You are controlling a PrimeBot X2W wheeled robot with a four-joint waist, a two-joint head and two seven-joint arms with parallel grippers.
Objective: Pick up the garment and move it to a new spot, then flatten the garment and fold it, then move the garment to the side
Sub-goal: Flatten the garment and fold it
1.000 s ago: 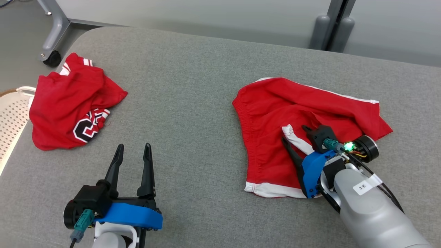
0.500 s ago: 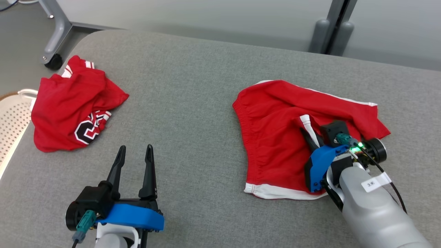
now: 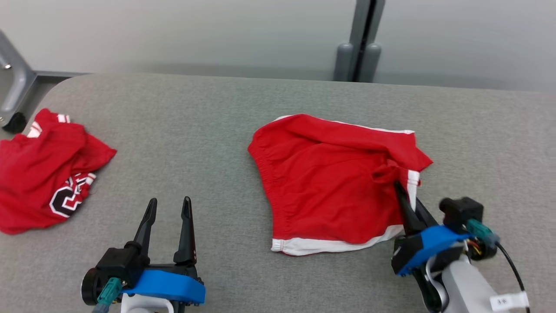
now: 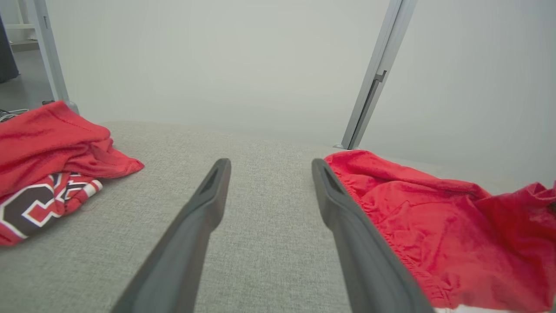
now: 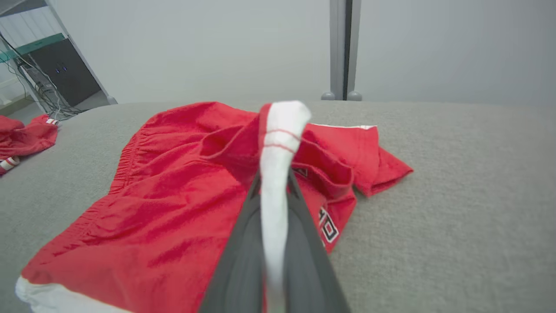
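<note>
While the flattening step looked to be the one in hand, here is the scene left to right. At the far left of the grey table [image 3: 208, 113] lay a crumpled red jersey [image 3: 41, 182] with a black-and-white number, nothing touching it. The left gripper [image 3: 169, 201] sat low near the front edge, fingers spread with nothing between them, well apart from both cloths.

Centre-right was the garment, red shorts [image 3: 330, 187], lying on the table. The elastic waistband [image 3: 260, 174] faced left and a white hem [image 3: 321, 245] ran along the near edge. The shorts were mostly spread but wrinkled. The right leg was bunched and folded over itself, with a small printed logo [image 5: 328, 226] showing.

The right gripper [image 3: 399, 189] was clamped on that leg's white hem band [image 5: 278, 130], which was raised off the table between the fingers.

Judgement: the fold had not begun. The next move likely called for drawing that band outward to the right and down to unroll the bunched leg. It would need to be low and slow so the rest did not drag. The free left gripper could pin the waistband side.
</note>
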